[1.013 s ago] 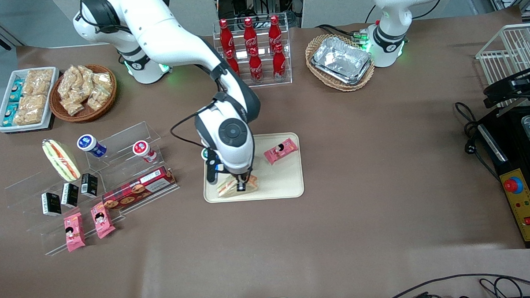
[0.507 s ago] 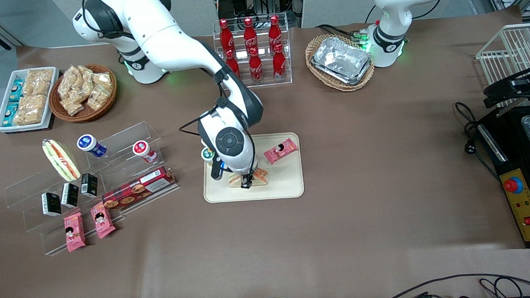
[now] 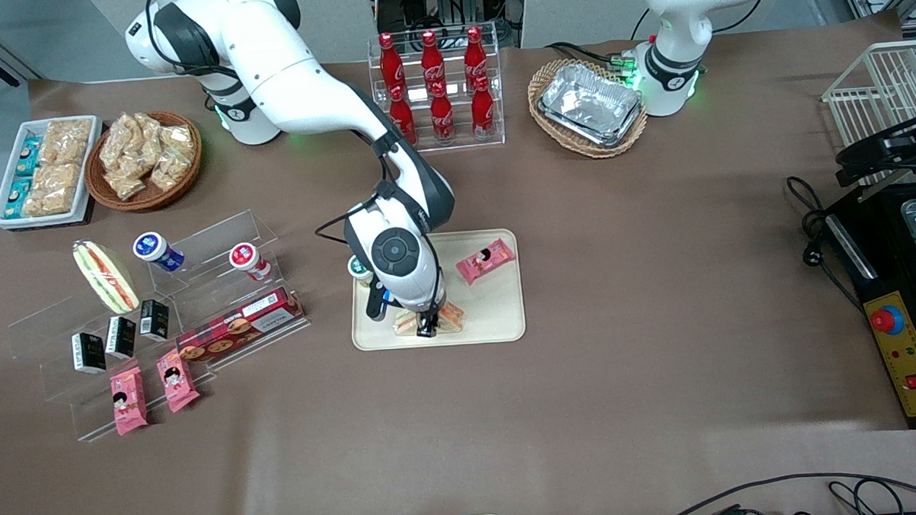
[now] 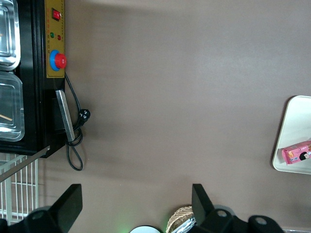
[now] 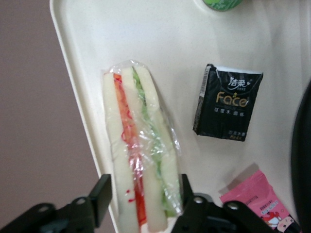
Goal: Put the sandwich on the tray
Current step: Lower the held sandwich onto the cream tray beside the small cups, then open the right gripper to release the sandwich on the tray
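- Tray [image 3: 498, 317], cream-beige with a low rim, near the middle of the brown desk [image 3: 619, 297]; it holds the sandwich [image 3: 451, 316], a pink snack pack [image 3: 485, 259], a black carton [image 5: 228, 108] and a green-lidded cup [image 3: 358, 265].
- Sandwich lies on the tray floor along the rim nearest the front camera; clear wrap, pale bread, red and green filling lines showing in the right wrist view [image 5: 138, 167].
- Claw [image 3: 428, 326] low over the tray, its two fingers [image 5: 99, 191] set on either side of the sandwich's end, just beside the wrap. Cannot tell whether they press it or stand slightly off.
- Black carton lies flat beside the sandwich, apart from it; pink pack farther from the front camera than the sandwich.
- Toward the working arm's end: wicker basket [image 3: 146, 158] of bagged snacks, white bin [image 3: 43, 171] of packets, clear stepped rack [image 3: 163, 313] with a second wrapped sandwich [image 3: 106, 276], two small cups, black cartons, a red biscuit box and two pink packs.
- Clear stand [image 3: 437, 87] with red bottles, farther from the front camera than the tray.
- Wicker basket with foil trays [image 3: 590, 104], toward the parked arm's end.
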### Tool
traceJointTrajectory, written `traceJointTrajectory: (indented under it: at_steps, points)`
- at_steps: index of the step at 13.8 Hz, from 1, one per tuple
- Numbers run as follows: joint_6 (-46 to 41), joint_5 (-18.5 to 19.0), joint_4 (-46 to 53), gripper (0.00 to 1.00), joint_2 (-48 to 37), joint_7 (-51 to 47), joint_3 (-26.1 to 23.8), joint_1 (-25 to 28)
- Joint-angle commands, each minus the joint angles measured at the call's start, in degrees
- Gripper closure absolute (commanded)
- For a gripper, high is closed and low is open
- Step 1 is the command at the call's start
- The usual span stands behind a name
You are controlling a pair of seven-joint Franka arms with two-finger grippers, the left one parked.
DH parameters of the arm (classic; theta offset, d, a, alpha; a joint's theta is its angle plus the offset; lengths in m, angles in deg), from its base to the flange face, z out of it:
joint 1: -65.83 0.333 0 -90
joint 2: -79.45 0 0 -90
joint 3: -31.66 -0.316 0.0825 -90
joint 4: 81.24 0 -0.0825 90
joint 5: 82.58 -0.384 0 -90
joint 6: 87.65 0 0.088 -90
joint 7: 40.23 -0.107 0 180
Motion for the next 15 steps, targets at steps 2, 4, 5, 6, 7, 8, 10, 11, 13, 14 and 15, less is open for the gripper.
traceJointTrajectory:
  at_steps: [2,4,5,6,7,8,10,11,13,14,15]
  points:
    - [-1.0,-0.1,2.3,0.0,-2.3,-0.3,0.2,0.0]
    - [-4.8,0.9,2.3,0.0,-7.2,0.2,0.5,-0.5]
    - [-6.5,4.7,2.2,0.0,-10.2,1.3,1.1,-0.6]
    - [-7.7,6.4,2.2,0.0,-12.5,2.4,1.2,-0.8]
    - [-8.7,6.5,2.1,0.0,-14.4,4.8,1.3,-2.8]
    - [-9.6,6.2,1.7,0.0,-16.1,8.0,1.1,-3.8]
    - [-10.4,6.6,1.6,0.0,-18.3,14.2,1.4,-4.9]
    - [-12.4,6.8,1.5,0.0,-19.5,19.2,1.4,-6.4]
    - [-18.3,7.0,1.4,0.0,-21.4,33.7,1.4,-8.8]
    - [-19.8,6.8,0.4,0.0,-23.4,40.1,1.4,-10.9]
    - [-20.4,6.9,0.1,0.0,-24.4,44.8,1.1,-13.4]
